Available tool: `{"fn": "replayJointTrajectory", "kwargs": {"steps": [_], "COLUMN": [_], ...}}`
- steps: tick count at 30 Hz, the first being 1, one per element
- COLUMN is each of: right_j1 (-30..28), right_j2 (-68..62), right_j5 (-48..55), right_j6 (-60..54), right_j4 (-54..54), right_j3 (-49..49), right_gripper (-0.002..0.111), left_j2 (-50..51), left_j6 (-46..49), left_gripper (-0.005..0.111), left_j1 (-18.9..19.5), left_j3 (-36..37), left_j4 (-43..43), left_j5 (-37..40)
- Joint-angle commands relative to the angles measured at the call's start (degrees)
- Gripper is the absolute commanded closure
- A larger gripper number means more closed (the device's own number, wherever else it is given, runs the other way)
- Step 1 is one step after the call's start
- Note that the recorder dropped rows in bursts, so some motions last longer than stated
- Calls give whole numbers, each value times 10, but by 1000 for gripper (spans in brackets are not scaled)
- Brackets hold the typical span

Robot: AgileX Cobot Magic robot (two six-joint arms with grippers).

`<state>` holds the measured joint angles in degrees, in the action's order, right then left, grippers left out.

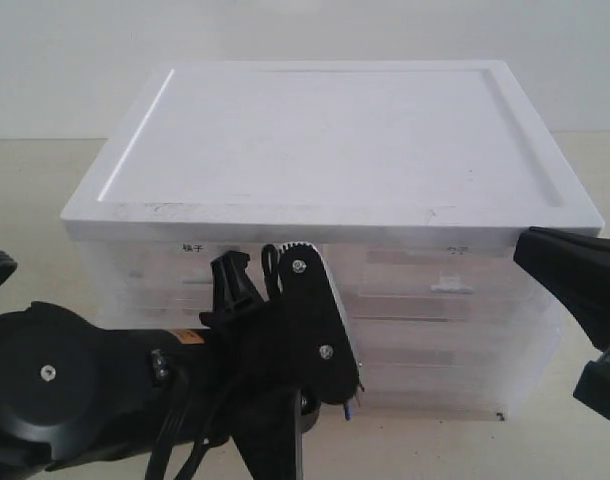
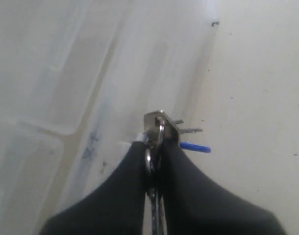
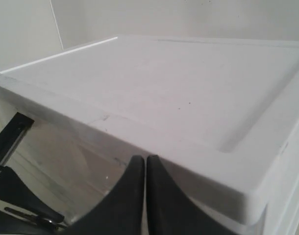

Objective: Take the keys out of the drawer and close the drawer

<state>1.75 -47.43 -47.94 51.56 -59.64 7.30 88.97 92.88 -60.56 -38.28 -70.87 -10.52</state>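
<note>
Left gripper [image 2: 154,146], bottom centre in the exterior view, pinches the keys [image 2: 162,128] tight; right gripper [image 3: 145,165] hangs at the right edge, fingers pressed together, empty.

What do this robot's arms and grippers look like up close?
Everything is matt black. The left arm has a rounded joint housing, silver screw heads, loose black cables beneath and a small yellowish label. The right arm is angular. The left gripper and right gripper have smooth fingers that taper to narrow tips.
</note>
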Motion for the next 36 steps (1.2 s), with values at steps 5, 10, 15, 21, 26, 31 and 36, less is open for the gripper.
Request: {"fn": "replayJointTrajectory", "kwargs": {"steps": [5, 10, 15, 21, 26, 31, 36], "right_j1": [0, 0, 0, 0, 0, 0, 0], "right_j2": [-2, -2, -2, -2, -2, -2, -2], "right_j5": [2, 2, 2, 2, 2, 2, 2], "right_j6": [-1, -1, -1, -1, -1, -1, -1], "right_j4": [4, 4, 4, 4, 1, 1, 1], "right_j3": [3, 3, 3, 3, 3, 3, 3], "right_gripper": [109, 109, 109, 109, 109, 109, 109], "left_j2": [5, 5, 5, 5, 5, 5, 5], "left_j6": [-13, -51, -185, -280, -282, -282, -282], "left_gripper": [102, 102, 102, 102, 102, 102, 102], "left_j1": [21, 21, 21, 21, 21, 16, -8], "left_j3": [-3, -4, -6, -8, -8, -4, 19], "left_j4": [7, 29, 135, 224, 224, 225, 239], "left_j5": [-10, -18, -19, -69, -48, 63, 60]}}
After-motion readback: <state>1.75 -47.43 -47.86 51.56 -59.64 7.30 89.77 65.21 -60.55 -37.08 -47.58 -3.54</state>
